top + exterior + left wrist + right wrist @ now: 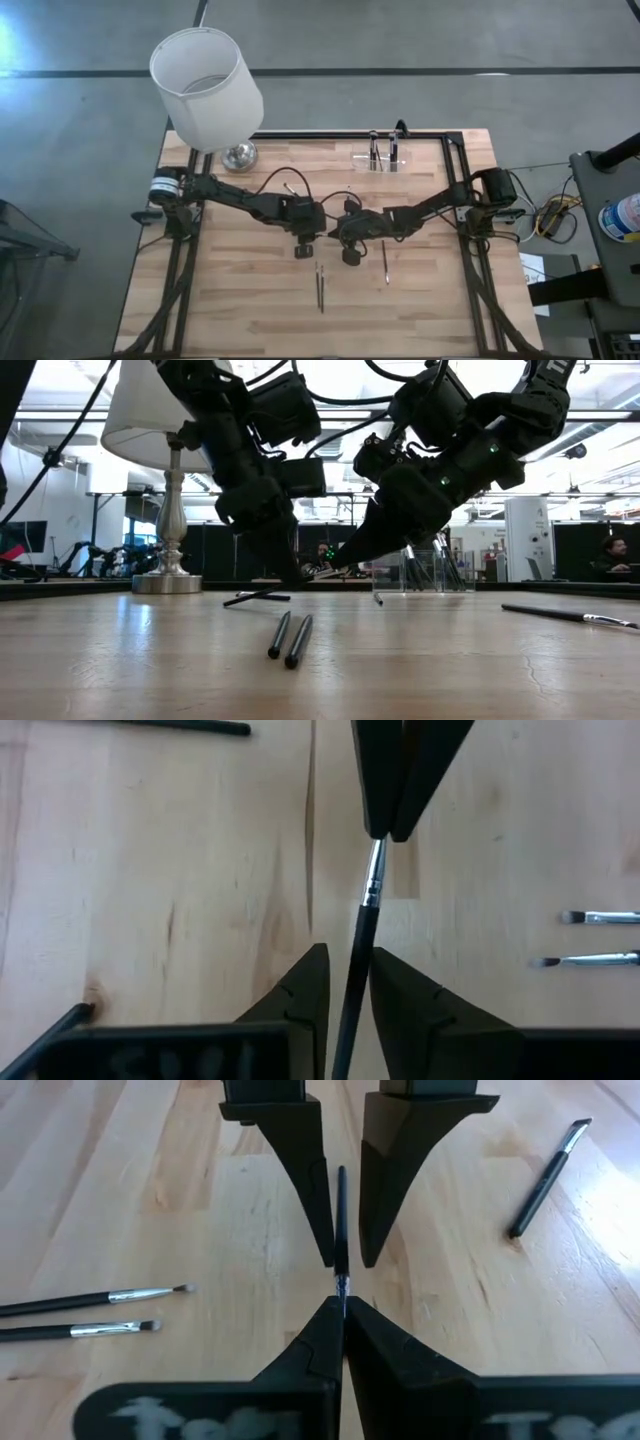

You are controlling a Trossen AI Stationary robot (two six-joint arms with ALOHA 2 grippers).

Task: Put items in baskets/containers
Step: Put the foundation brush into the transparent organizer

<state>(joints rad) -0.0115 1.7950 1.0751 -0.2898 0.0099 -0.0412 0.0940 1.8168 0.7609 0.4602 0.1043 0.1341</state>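
A thin dark brush (358, 940) with a silver ferrule hangs slanting over the middle of the table. My right gripper (342, 1305) is shut on its ferrule end. My left gripper (350, 970) is open by a narrow gap, and its fingers (315, 1190) stand on either side of the brush's handle, with wood showing between. Both grippers meet near the table's middle (330, 232). The clear holder (380, 158) stands at the far edge with several sticks upright in it. My right gripper pinches the brush at its ferrule end (376, 860) between its two fingertips (400, 780). The fingers slant down from the table's right and lie roughly along the brush. The handle slopes down away from them, and its free end (230, 603) looks to be on the wood.
Two dark sticks (320, 285) lie side by side toward the near edge, and a single brush (386, 262) lies to their right. Another two brushes (85, 1312) lie near the grippers. A white lamp (207, 88) stands at the far left corner.
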